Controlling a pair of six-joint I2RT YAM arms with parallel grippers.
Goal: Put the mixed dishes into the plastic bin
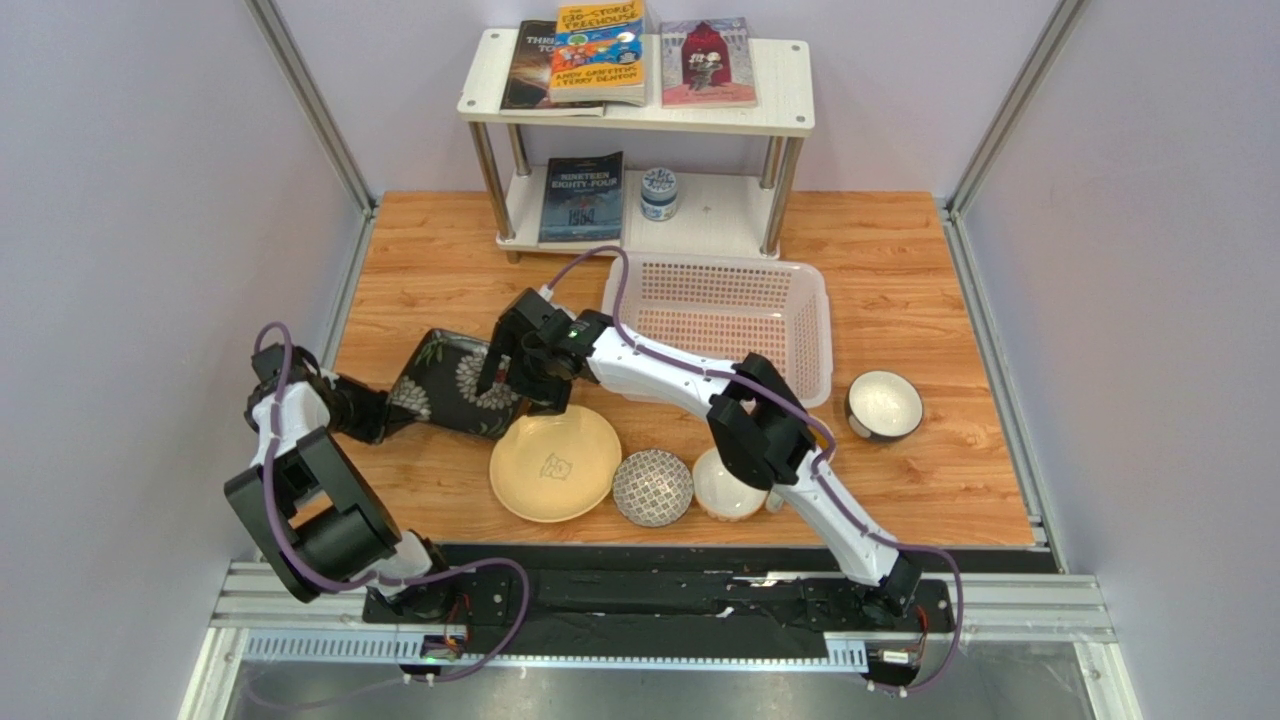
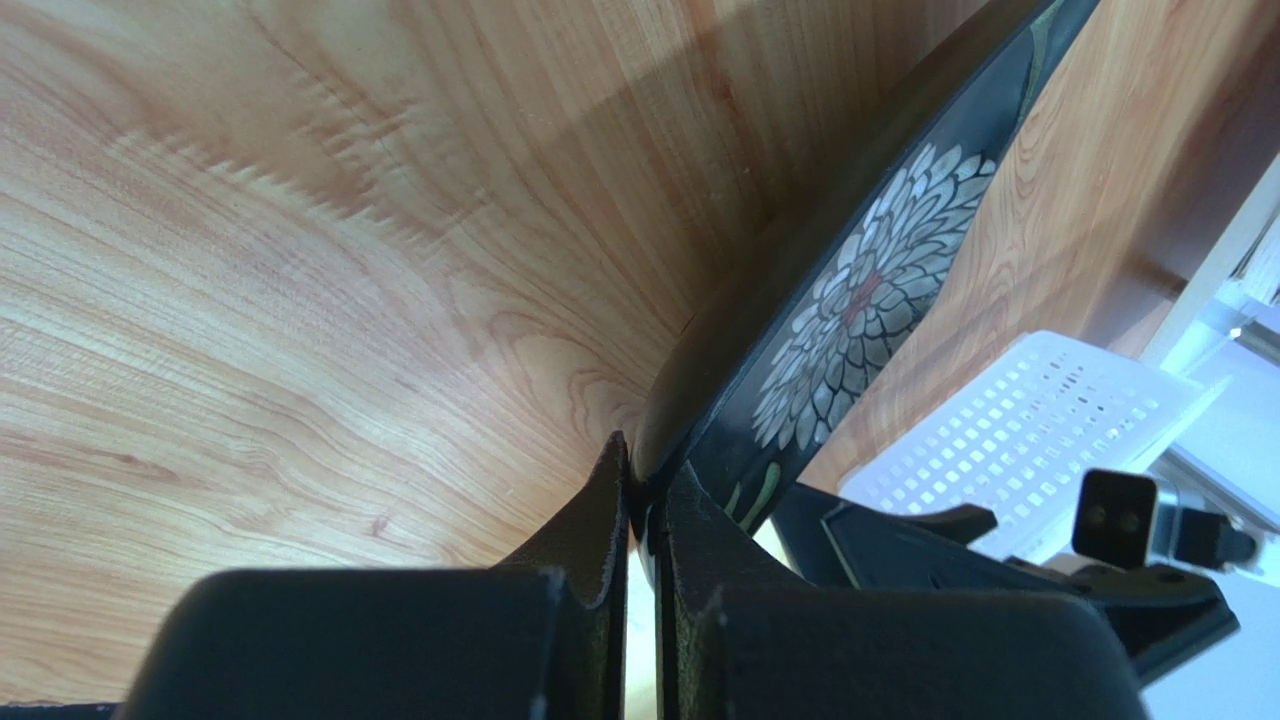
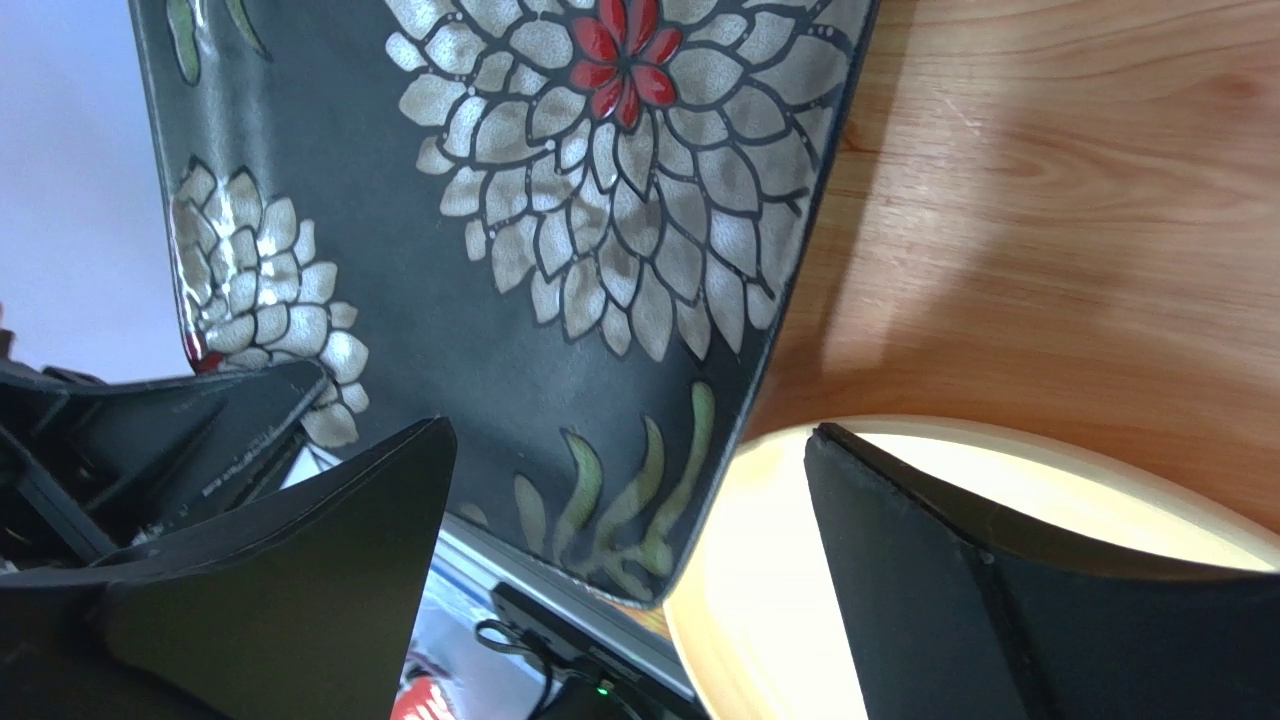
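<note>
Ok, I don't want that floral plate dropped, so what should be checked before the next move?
1. Grip: left hand shut on the black plate at its edge: ok.
2. Second grip ready: right hand open around the plate's corner: ok.
3. Plate off the table all round: cannot tell.
4. Clearance between right hand and the yellow plate beneath it: cannot tell.
5. Room in the plastic bin, which holds nothing: ok.
</note>
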